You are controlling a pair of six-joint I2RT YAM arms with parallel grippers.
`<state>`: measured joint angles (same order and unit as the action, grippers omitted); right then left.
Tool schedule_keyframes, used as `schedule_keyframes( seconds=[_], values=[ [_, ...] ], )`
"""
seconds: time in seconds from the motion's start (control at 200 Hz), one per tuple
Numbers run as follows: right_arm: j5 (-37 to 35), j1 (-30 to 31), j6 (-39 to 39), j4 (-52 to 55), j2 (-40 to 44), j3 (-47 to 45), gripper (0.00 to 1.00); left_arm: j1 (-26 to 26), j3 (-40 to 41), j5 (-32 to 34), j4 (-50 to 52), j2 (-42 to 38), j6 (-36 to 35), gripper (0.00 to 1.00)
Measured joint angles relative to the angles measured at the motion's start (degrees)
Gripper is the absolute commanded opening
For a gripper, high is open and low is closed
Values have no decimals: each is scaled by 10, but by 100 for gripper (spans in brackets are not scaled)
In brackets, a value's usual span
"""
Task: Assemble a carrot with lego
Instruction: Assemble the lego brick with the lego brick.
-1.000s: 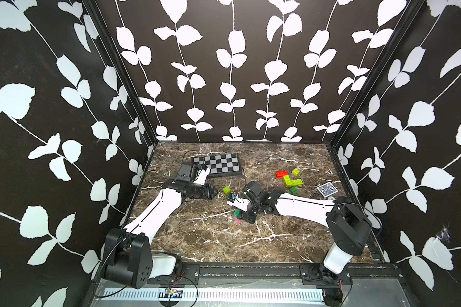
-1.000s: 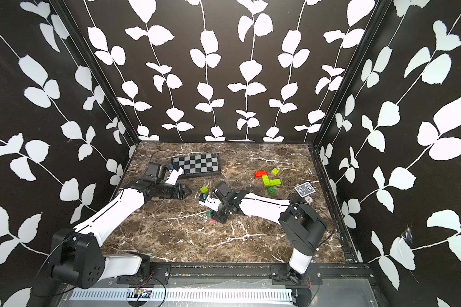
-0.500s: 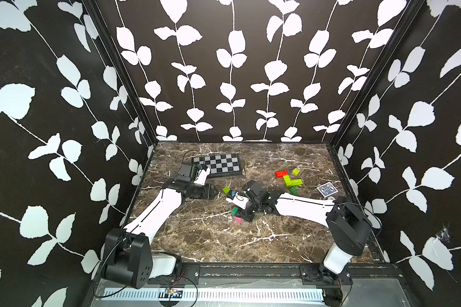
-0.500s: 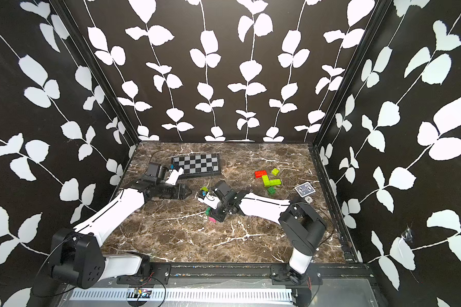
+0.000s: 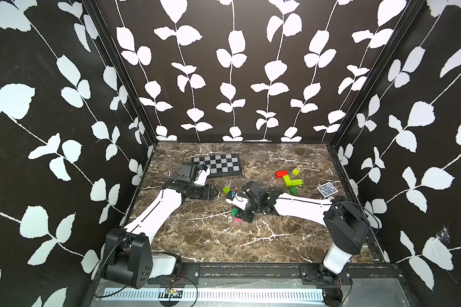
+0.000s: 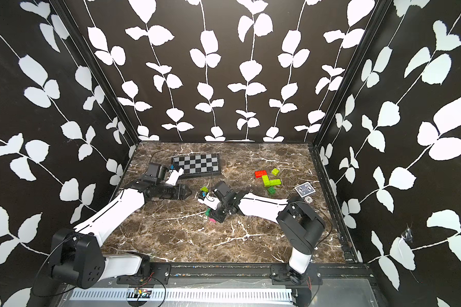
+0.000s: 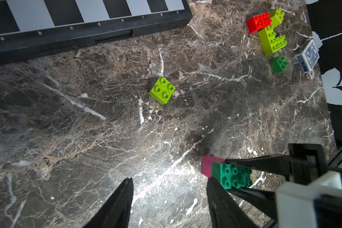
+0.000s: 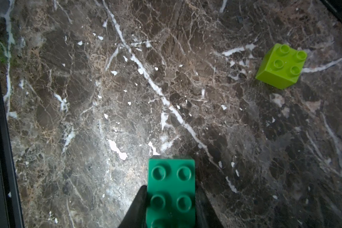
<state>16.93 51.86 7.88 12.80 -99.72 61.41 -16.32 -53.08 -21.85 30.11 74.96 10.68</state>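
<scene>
Progress on the carrot [image 5: 235, 212] looks early to me: only two pieces seem to be together. My right gripper [image 8: 171, 199] is closed tight across the sides of a dark green oblong studded plastic brick [image 8: 171, 177], and a pink plastic block [image 7: 207, 164] touches one end of it. I judge the two are joined as the tip and first band, though the seam is hidden from me. That small start sits just below the centre of both top views, low over the brown veined marble tabletop [image 5: 210, 239]; whether it rests on the surface I cannot tell. My left gripper [image 7: 169, 187] stands partly open with nothing between its ribbed fingers. It is left of centre in a top view, pointing towards a lime green square four-stud plastic brick [image 5: 226, 190] that lies loose just beside it. Left to do, as I read it, are that lime piece and the loose cluster right of centre in the top views: a red studded brick [image 5: 282, 174], a lime green L-shaped pair of bricks [image 5: 292, 182], a small lime green brick [image 5: 296, 172] and a small dark green brick [image 5: 293, 190]. As it stands the build is a short two-colour stub, with no taper or leafy top.
</scene>
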Motion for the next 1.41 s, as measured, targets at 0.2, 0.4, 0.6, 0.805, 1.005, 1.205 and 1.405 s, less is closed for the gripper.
schedule_keyframes(
  seconds=[0.2, 0.4, 0.6, 0.805, 1.005, 1.205, 1.405],
  values=[
    [0, 1, 0, -16, 0, -9, 24, 0, 0, 0, 0, 0, 0, 62],
    [-4, 1, 1, -25, 0, -14, 24, 0, 0, 0, 0, 0, 0, 62],
    [-10, 3, 7, -37, 9, -27, 24, 0, 0, 0, 0, 0, 0, 62],
    [-12, 4, 20, -37, 22, -42, 25, 0, 0, -1, 0, 0, 0, 62],
    [-15, 7, 41, -37, 23, -45, 24, 0, 0, -2, 0, 0, 0, 62],
    [-24, 11, 61, -33, 23, -46, 22, 0, 0, -2, 0, 0, 0, 62],
    [-24, 12, 62, -31, 11, -43, 20, 0, 0, -3, 0, 0, 1, 62]
  ],
)
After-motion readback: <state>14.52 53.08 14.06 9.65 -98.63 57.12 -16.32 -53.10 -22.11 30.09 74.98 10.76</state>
